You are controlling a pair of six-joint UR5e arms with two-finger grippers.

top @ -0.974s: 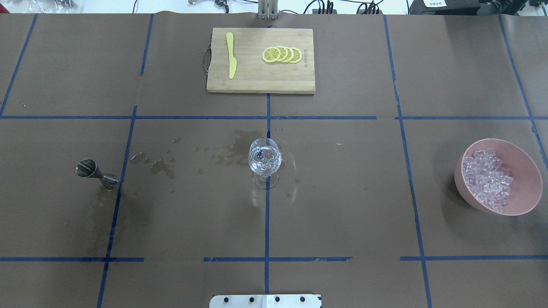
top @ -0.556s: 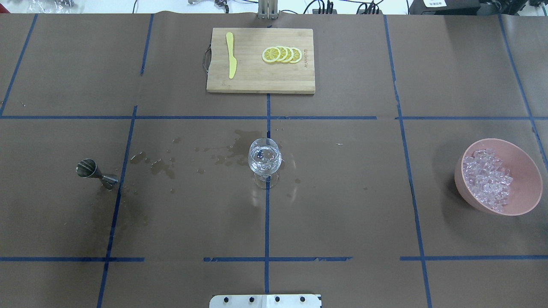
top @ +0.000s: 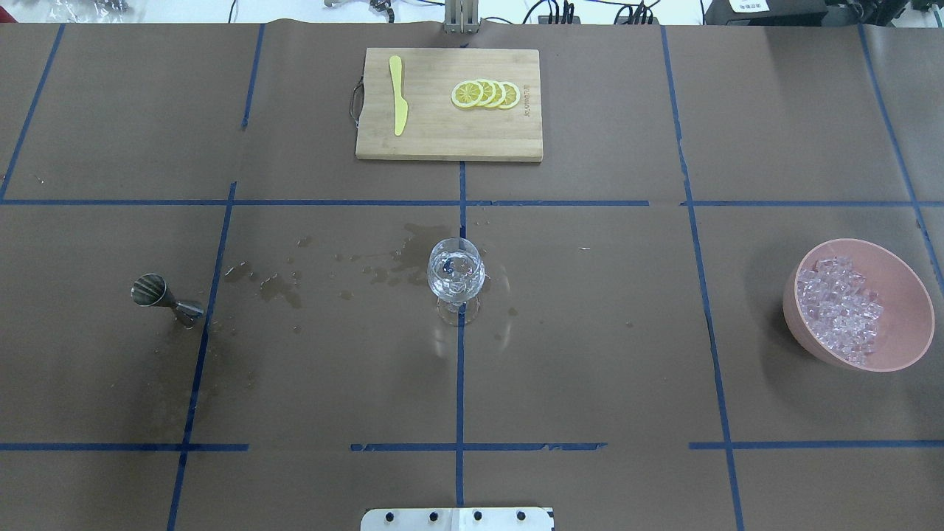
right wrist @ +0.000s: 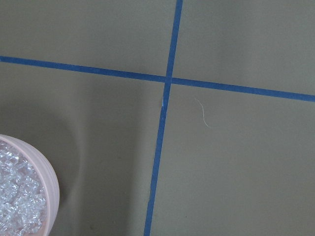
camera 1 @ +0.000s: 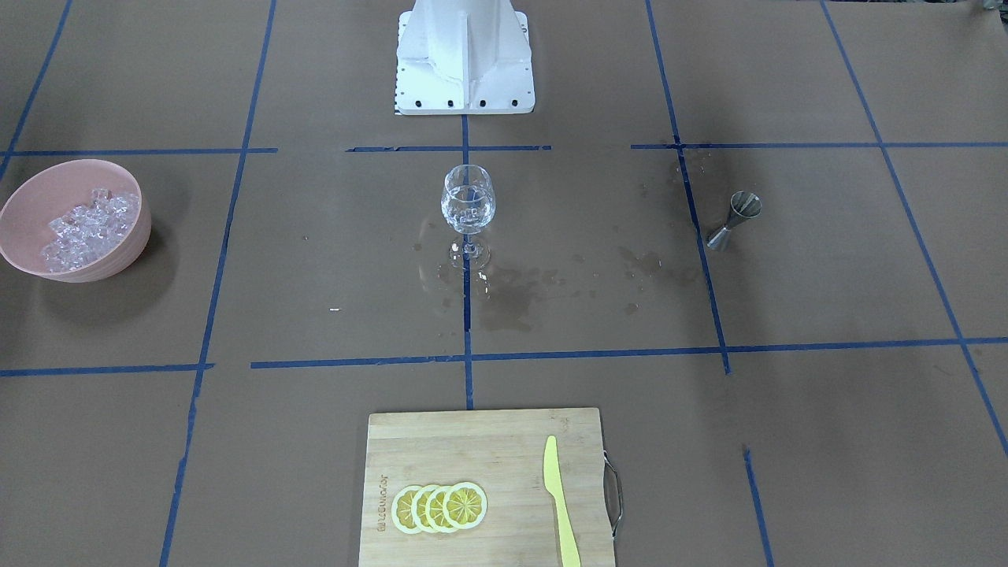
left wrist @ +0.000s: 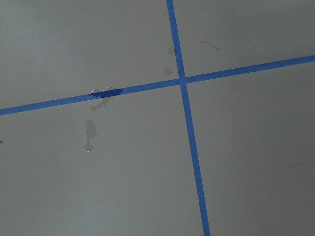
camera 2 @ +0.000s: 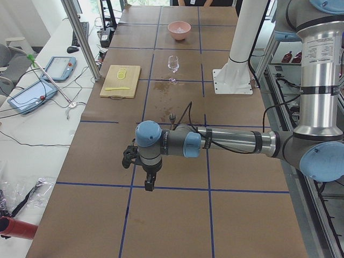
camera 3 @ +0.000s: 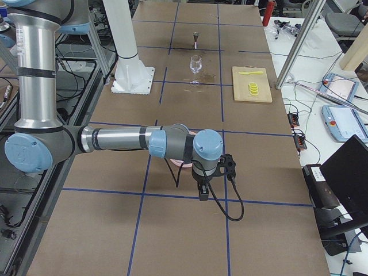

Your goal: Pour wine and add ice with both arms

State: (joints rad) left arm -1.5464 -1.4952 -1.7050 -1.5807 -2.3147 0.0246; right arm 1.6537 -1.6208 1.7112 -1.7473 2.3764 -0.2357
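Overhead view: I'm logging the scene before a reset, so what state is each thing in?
Wine glass: upright, glinting clear contents.
Jigger: standing upright.
Pink bowl: holds heaped ice.
Lemon slices: overlapping on cutting board.
Table paper: wet-stained beside wine glass.
Left gripper: cannot tell.
Right gripper: cannot tell.

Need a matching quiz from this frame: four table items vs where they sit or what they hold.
Items:
A. wine glass
B. jigger
C. pink bowl
D. lemon slices

Places or states:
1. on the cutting board
2. holds the ice
3. on the centre tape line
4. off on the robot's left side

Pairs: A-3, B-4, C-2, D-1.
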